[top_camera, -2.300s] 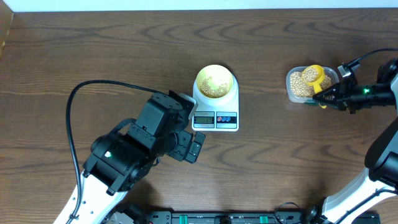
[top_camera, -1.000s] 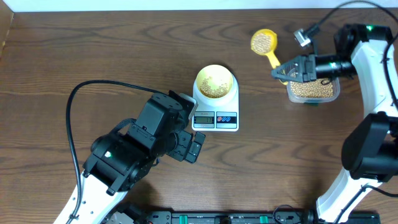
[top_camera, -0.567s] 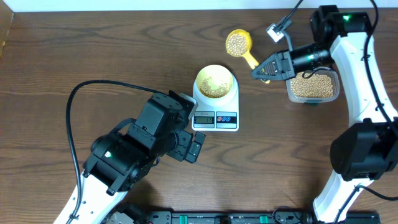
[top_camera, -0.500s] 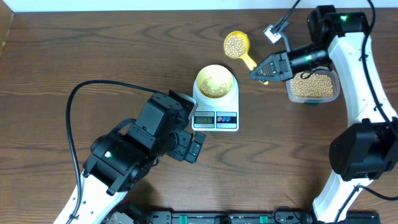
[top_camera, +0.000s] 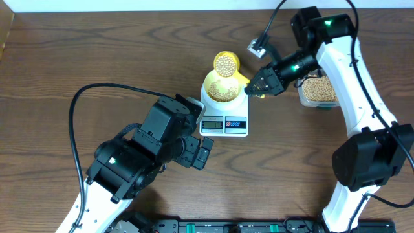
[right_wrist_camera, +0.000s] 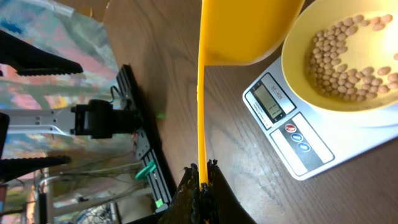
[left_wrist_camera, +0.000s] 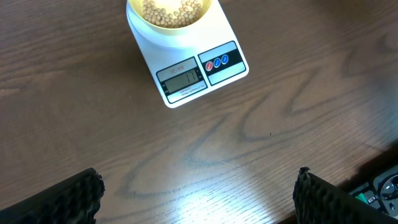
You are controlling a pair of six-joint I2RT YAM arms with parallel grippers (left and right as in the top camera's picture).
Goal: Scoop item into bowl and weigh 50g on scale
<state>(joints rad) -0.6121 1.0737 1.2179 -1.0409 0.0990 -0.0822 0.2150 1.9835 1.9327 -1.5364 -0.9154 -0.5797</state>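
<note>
Spoon (top_camera: 226, 63): carried left from tub (top_camera: 301, 96), now heaped above bowl (top_camera: 207, 86) rim.
Right gripper (top_camera: 253, 89): my jaws clamped on spoon handle.
Left gripper (left_wrist_camera: 198, 196): my jaws wide apart, holding nothing.
Count: one spoon, bowl, scale (top_camera: 224, 124), tub.

No text or number can be read with certainty. On the scale (left_wrist_camera: 144, 53), the display (left_wrist_camera: 182, 79) shows dark digits in the left wrist view, but they are too small and blurred to tell. A line of small print (left_wrist_camera: 178, 65) sits just above the display and is equally illegible. The red and blue buttons (left_wrist_camera: 209, 65) carry pale marks that cannot be made out. The right wrist view shows the display at an angle, and its figures are no clearer.
</note>
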